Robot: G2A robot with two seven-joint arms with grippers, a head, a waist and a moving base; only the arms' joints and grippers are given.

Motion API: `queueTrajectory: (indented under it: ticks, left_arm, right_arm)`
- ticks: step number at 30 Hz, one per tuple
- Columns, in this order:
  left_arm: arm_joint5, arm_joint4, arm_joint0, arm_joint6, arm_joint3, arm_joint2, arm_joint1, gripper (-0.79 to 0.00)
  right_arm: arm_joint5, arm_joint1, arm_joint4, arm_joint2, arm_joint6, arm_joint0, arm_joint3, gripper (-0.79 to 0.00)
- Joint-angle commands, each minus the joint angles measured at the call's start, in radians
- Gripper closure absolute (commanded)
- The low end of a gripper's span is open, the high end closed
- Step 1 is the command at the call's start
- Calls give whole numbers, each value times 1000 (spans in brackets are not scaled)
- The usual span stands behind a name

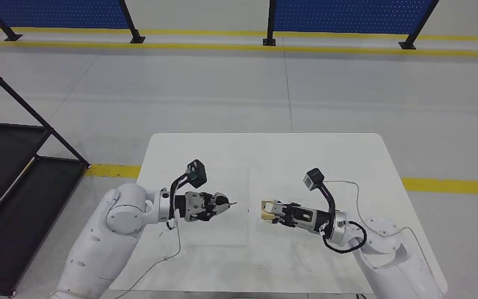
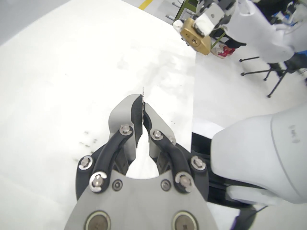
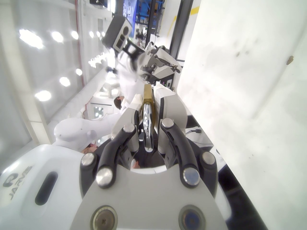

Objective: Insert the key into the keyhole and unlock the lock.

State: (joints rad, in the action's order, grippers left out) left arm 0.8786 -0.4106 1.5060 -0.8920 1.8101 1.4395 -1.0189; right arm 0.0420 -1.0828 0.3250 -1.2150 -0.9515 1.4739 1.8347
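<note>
Key is clamped edge-on between the black pads of the left gripper, jaws pressed together on it, with only the thin toothed blade projecting past the fingertips. The left arm lies low over the white table, reaching in from its side towards the middle, wrist level, gripper pointing across at the other arm. The right arm reaches in from the opposite side in a mirrored pose, its gripper facing the left one. Its jaws are clamped on the flat sides of a brass padlock, white pads bearing on the body. The padlock is held off the table with its base turned towards the key, the keyhole exposed on that face. The chrome shackle runs back between the right fingers towards the palm; whether it is latched cannot be told. From above, the key tip is near the padlock but apart from it, with bare table showing between them. The blade is not in the keyhole.
</note>
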Motion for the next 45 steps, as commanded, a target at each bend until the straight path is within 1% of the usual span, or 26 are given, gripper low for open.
queueTrajectory:
  ticks: [1, 2, 11, 12, 13, 14, 15, 17, 21, 23, 26, 28, 29, 30, 32, 33, 35, 36, 37, 45]
  left_arm:
    - [42, -105, 10, 79, 18, 4, -2, 0]
    - [52, -138, 14, 103, 29, 2, -2, 0]
    - [52, -138, 14, 103, 29, 2, -2, 0]
    - [48, -168, 9, 106, 35, 7, -2, 0]
    - [49, -242, 1, 130, 40, 16, -2, 0]
    - [54, -306, 3, 175, 35, 15, -5, 0]
    - [77, -377, 1, 228, 42, 14, -7, 0]
    - [85, -513, 7, 358, 31, 17, -13, 0]
    - [100, -860, 15, 608, 53, 8, -17, 0]
    - [82, -1071, 21, 745, 66, -1, -13, 0]
    - [-15, -1367, 33, 1005, 64, -21, -1, 0]
    - [-140, -1608, 43, 1201, 51, -38, 13, 0]
    - [-228, -1759, 48, 1289, 38, -48, 23, 0]
    - [-304, -1867, 58, 1387, 10, -62, 31, 0]
    - [-436, -1974, 61, 1532, -46, -63, 42, 0]
    - [-478, -2012, 61, 1583, -65, -67, 46, 0]
    - [-569, -2035, 57, 1656, -85, -68, 49, 0]
    - [-608, -2034, 56, 1675, -94, -69, 49, 0]
    - [-622, -2032, 56, 1676, -96, -68, 48, 0]
    - [-622, -2032, 56, 1676, -96, -68, 48, 0]
  right_arm:
    - [0, 0, 0, 0, 0, 0, 0, 0]
    - [0, 0, 0, 0, 0, 0, 0, 0]
    - [0, 0, 0, 0, 0, 0, 0, 0]
    - [0, 0, 0, 0, 0, 0, 0, 0]
    - [0, 0, 0, 0, 0, 0, 0, 0]
    - [0, 0, 0, 0, 0, 0, 0, 0]
    - [0, 0, 0, 0, 0, 0, 0, 0]
    - [0, 0, 0, 0, 0, 0, 0, 0]
    - [0, 0, 0, 0, 0, 0, 0, 0]
    - [0, 0, 0, 0, 0, 0, 0, 0]
    - [0, 0, 0, 0, 0, 0, 0, 0]
    - [0, 0, 0, 0, 0, 0, 0, 0]
    - [0, 0, 0, 0, 0, 0, 0, 0]
    - [0, 0, 0, 0, 0, 0, 0, 0]
    - [0, 0, 0, 0, 0, 0, 0, 0]
    - [0, 0, 0, 0, 0, 0, 0, 0]
    - [0, 0, 0, 0, 0, 0, 0, 0]
    - [0, 0, 0, 0, 0, 0, 0, 0]
    - [0, 0, 0, 0, 0, 0, 0, 0]
    - [0, 0, 0, 0, 0, 0, 0, 0]
